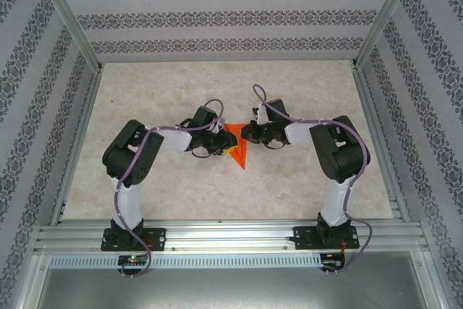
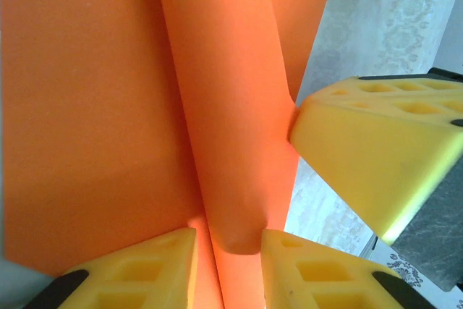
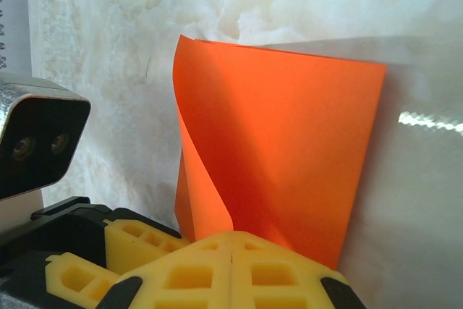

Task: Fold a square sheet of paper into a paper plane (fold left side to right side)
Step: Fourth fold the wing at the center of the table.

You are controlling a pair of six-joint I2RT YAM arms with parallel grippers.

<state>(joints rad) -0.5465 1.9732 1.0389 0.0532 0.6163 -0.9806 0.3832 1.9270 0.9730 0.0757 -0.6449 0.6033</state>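
top view: the two arms meet over the middle of the table (image 1: 145,92). the square sheet of paper (image 1: 237,147) sits between the left gripper (image 1: 215,144) and the right gripper (image 1: 247,133), touching both. from here it reads as a small orange wedge pointing back toward the arm bases. the jaws are too small to judge here.

left wrist view: the square sheet of paper (image 2: 94,106) stands straight ahead of the left gripper (image 2: 228,240), very close. a soft rounded roll of it runs down between the two yellow fingers (image 2: 145,273). they stand partly apart, and the roll touches both, so i judge it a loose hold on the bend, not a hard pinch. to the right of the roll, a finger (image 2: 369,150) of the right gripper presses against the sheet's edge.

right wrist view: the right gripper (image 3: 231,240) has its fingers closed flat together, no gap showing. the square sheet of paper (image 3: 282,150) rises just beyond the tips, so it looks nipped at its lower edge. its left side curls over toward the right side.

progress, as a judgement: this is a later left-to-right fold, under way. the sheet is bent but rounded, with no sharp crease visible and the edges not yet lined up. pressing that crease and every later fold for the wings are left. a pointed dart shape already exists.
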